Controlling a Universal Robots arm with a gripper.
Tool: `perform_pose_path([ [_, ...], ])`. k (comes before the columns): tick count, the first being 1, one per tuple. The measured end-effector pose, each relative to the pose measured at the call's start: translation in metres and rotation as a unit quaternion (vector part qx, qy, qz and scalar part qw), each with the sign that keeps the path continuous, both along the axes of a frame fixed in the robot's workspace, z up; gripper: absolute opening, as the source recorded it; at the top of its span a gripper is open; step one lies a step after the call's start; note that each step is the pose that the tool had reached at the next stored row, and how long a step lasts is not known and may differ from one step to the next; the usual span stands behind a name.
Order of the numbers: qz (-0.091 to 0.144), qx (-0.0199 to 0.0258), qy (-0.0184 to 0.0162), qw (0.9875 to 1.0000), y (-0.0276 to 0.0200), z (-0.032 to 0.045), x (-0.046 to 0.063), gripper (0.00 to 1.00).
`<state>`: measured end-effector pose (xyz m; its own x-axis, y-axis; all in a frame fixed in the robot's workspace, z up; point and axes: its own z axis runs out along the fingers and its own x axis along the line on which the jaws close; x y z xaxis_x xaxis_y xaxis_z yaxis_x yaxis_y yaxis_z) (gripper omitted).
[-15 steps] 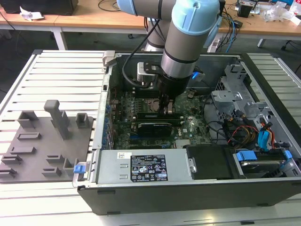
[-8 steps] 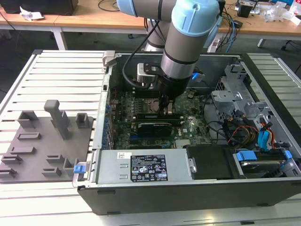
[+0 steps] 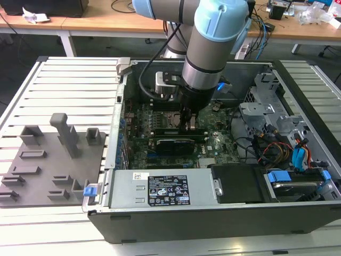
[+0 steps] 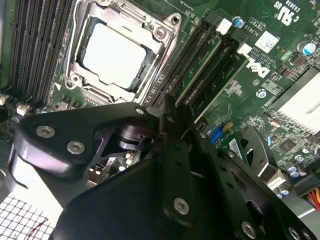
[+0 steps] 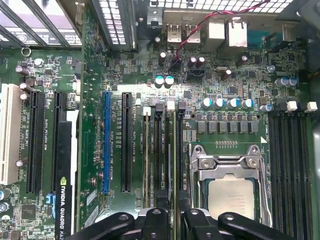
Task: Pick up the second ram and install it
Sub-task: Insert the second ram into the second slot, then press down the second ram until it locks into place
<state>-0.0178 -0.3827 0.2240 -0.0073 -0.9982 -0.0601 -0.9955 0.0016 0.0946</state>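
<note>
Exterior view's left holds one grey fixture tray [image 3: 53, 160]. Toward the exterior view's right stands one open computer case [image 3: 213, 218], where the single gripper [image 3: 189, 125] hangs low over the motherboard [image 3: 224, 141]. The second ram [image 3: 165, 133], a long thin green strip seen edge-on, stands in a black slot right under the gripper, beside the one silver-topped processor [image 4: 112, 55]. In the second wrist view two green edges run side by side in slots, the second ram [image 4: 206, 70] among them. I cannot tell whether the gripper [image 4: 167, 107] is clamped or apart. In the first wrist view, four empty black slots [image 5: 289, 165] lie on the processor's far side.
</note>
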Motion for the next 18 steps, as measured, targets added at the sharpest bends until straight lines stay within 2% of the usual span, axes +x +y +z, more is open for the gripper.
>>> perform_pose_path([
  [1,0.000,-0.0001,-0.0001,1.0000,0.0001,0.0110,0.000,0.21],
  [3,0.000,-0.0023,-0.0001,1.0000,0.0037,0.0312,0.000,0.21],
  [4,0.000,-0.0031,-0.0001,1.0000,0.0046,0.0371,0.000,0.11],
  [5,0.000,-0.0032,-0.0002,1.0000,0.0047,0.0400,0.000,0.11],
  [16,0.000,-0.0031,-0.0002,1.0000,0.0047,0.0407,0.001,0.11],
  [18,0.000,-0.0033,0.0009,1.0000,0.0046,0.0404,0.014,0.11],
])
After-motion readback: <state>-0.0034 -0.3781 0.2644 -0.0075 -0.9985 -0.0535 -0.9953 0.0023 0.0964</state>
